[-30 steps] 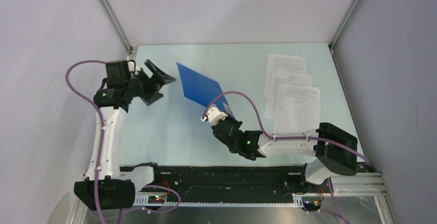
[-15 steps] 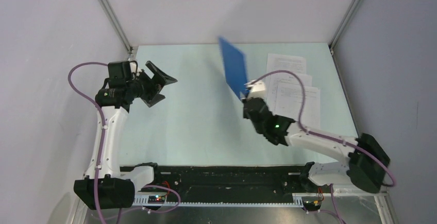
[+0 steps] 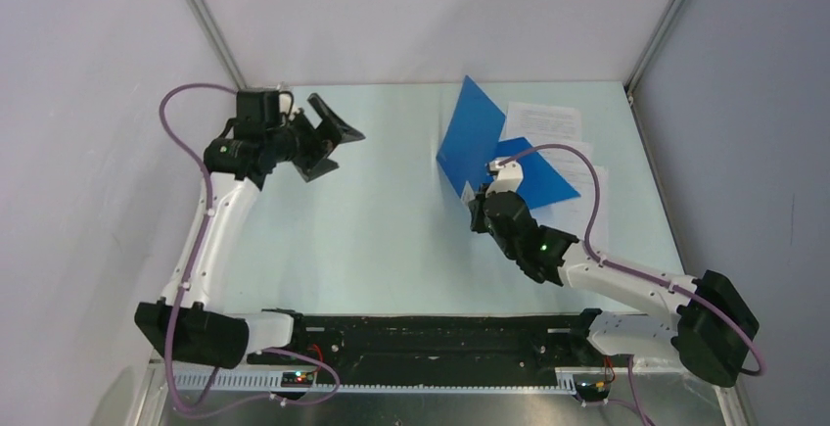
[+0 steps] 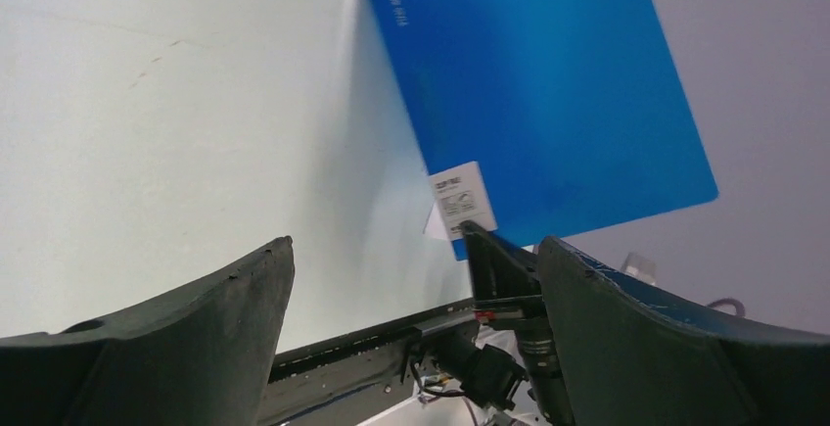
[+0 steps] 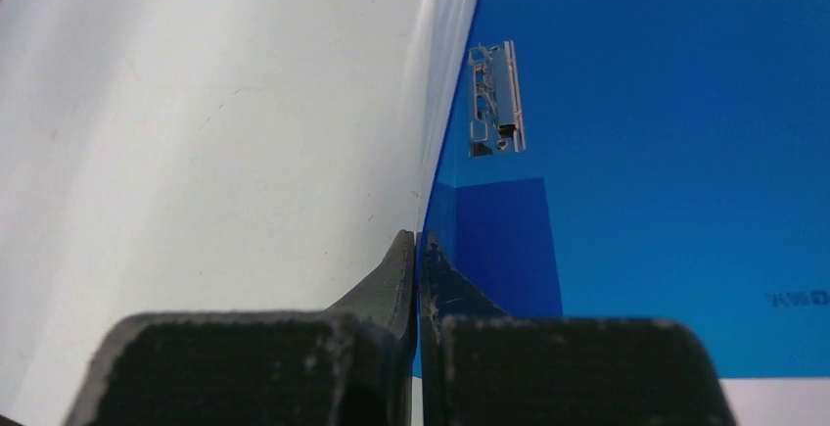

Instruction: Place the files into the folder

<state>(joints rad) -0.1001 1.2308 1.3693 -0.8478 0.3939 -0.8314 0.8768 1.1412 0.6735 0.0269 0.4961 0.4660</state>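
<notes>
On the tabletop, the folder stands half open, one cover upright and the other lying over the files. It looks like light, springy, slick plastic. Your right jaws are clenched on the upright cover's near edge. Those sheets look floppy, so take them by an edge. Your left jaws hang released, well left of the folder.

Wide-spread dark fingers of left hand low in frame. Beyond them, blue folder cover tilted up off pale counter. White label at its lower corner, right hand pinching just beneath.
</notes>
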